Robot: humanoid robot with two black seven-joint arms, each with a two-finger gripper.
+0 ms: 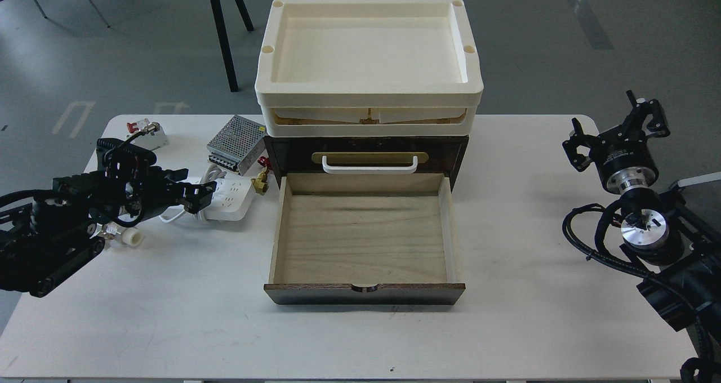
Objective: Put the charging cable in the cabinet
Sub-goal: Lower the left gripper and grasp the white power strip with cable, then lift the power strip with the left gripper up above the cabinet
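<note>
Brown cabinet (366, 152) mid-table, lower drawer (363, 242) pulled out toward the near edge to receive; left of it the charging cable (230, 200) lies flat, left gripper (197, 194) at its edge (grip unclear), right gripper (614, 127) idle far right, fingers apart, empty.

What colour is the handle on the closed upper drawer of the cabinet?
White; the handle is a bar on a brass-coloured plate, best seen in the head view.
</note>
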